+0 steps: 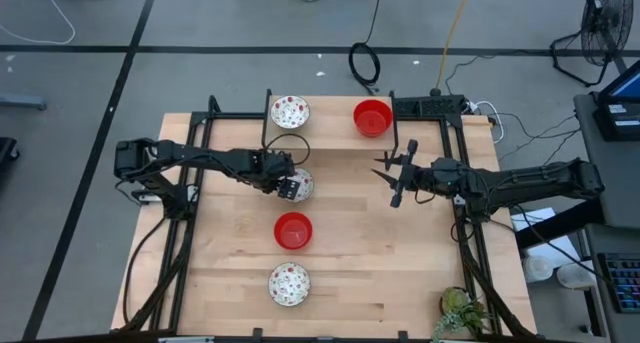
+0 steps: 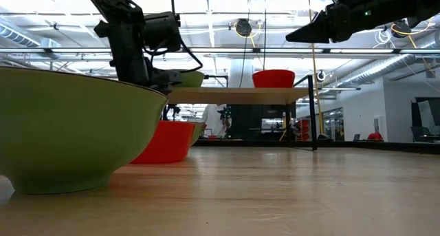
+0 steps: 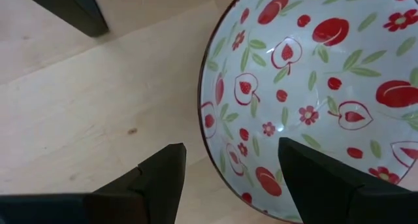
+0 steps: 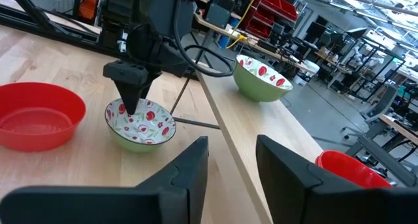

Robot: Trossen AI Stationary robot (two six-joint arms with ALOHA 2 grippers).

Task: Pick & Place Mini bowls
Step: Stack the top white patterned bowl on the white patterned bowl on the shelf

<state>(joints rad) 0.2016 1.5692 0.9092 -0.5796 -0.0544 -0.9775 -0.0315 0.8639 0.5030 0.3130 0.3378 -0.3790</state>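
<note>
L gripper [image 1: 291,186] hangs over the rim of the mid patterned bowl [image 1: 303,183], fingers [image 3: 160,178] wide, straddling the rim, not clamped. Step: grasp. Next: lower, close, lift. R gripper [image 1: 398,173] waits mid-air, fingers [image 4: 179,178] part-open, empty.

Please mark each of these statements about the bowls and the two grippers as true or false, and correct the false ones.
1. The left gripper is open over the rim of a patterned bowl. True.
2. The right gripper holds a red bowl. False: it holds nothing and hangs above bare table.
3. Five bowls show in the high view. True.
4. The red bowl in the middle is stacked inside a patterned bowl. False: it stands alone.
</note>
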